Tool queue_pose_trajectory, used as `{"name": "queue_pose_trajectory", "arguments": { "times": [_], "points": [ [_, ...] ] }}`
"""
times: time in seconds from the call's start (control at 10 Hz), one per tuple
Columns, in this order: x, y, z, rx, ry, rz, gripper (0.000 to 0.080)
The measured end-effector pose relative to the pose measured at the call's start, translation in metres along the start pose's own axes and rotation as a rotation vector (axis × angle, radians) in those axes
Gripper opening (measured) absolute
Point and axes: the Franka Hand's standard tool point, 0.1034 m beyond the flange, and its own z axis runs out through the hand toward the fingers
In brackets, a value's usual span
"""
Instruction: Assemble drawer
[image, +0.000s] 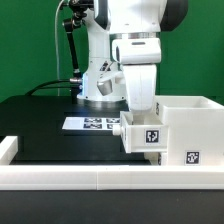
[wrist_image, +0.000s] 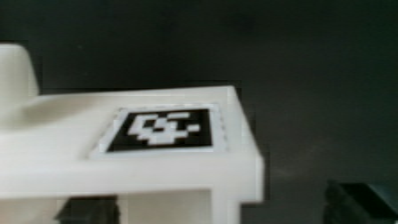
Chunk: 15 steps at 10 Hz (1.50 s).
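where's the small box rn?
In the exterior view, the small box sits centre-right under the gripper, against the case on its left side, just behind the border rail.

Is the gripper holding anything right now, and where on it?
No, the gripper is opening and letting go; in the exterior view its fingers are hidden behind the small box, which sits against the large case.

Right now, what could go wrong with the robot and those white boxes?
1. The small box sticks out from the large case, so a crooked push could jam it.
2. The small box's front wall hides the gripper's fingers in the exterior view, so whether it grips the box cannot be told; a loose hold could slip.
3. The border rail lies close below and could catch a dropped box.
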Motion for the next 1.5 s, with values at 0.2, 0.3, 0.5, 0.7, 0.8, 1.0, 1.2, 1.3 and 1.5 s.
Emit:
{"name": "queue_pose_trajectory", "arguments": {
  "times": [0.2,0.3,0.5,0.7,0.8,1.0,1.2,1.3,1.5],
  "points": [
    [-0.004,0.005,-0.024,0.006,-0.023,0.008,0.0646],
    [-0.007,0.009,-0.035,0.008,-0.033,0.009,0.0646],
    [-0.020,0.018,-0.049,0.011,-0.046,0.016,0.0648],
    [-0.035,0.024,-0.052,0.003,-0.045,-0.011,0.0648],
    [-0.048,0.026,-0.046,-0.003,-0.036,-0.029,0.0648],
    [-0.065,0.027,-0.034,0.004,-0.018,-0.034,0.0648],
    [-0.065,0.026,-0.034,0.006,-0.012,-0.044,0.0648],
    [-0.073,0.025,-0.028,0.006,0.038,-0.046,0.0648],
    [-0.080,0.023,-0.010,0.020,0.113,-0.043,0.0648]
  ]
}}
